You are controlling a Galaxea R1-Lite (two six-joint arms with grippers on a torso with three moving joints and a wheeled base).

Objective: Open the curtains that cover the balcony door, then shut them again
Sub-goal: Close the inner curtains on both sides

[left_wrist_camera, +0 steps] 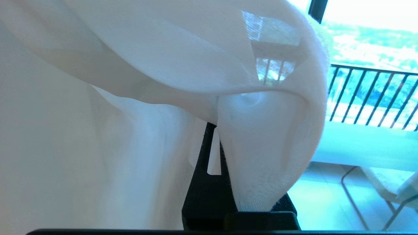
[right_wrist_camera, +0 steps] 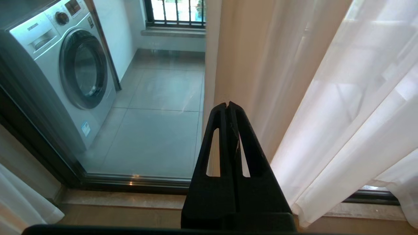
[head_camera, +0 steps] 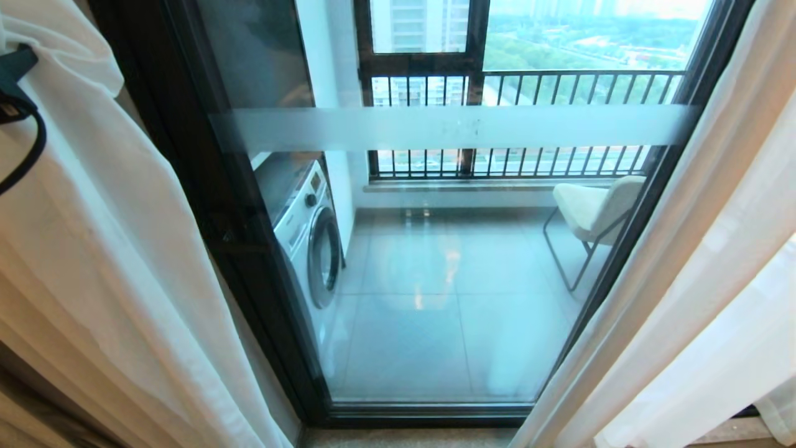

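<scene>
The sheer white curtains hang parted, the left panel (head_camera: 106,249) and the right panel (head_camera: 696,280) each drawn to its side. Between them the balcony door (head_camera: 448,298) shows its glass, black frame (head_camera: 205,218) and frosted stripe (head_camera: 460,127). My left arm's black wrist (head_camera: 13,71) pokes out of the left panel at the far upper left. In the left wrist view my left gripper (left_wrist_camera: 213,125) is shut, with a fold of the curtain (left_wrist_camera: 267,147) gathered at its tips and draped over one finger. My right gripper (right_wrist_camera: 227,103) is shut and empty, low beside the right panel (right_wrist_camera: 352,114).
Behind the glass stand a washing machine (head_camera: 311,230) on the left and a pale chair (head_camera: 597,208) on the right, with a black railing (head_camera: 559,87) beyond. A beige drape (right_wrist_camera: 248,65) hangs next to the right sheer panel. A stone threshold (right_wrist_camera: 124,199) runs below the door.
</scene>
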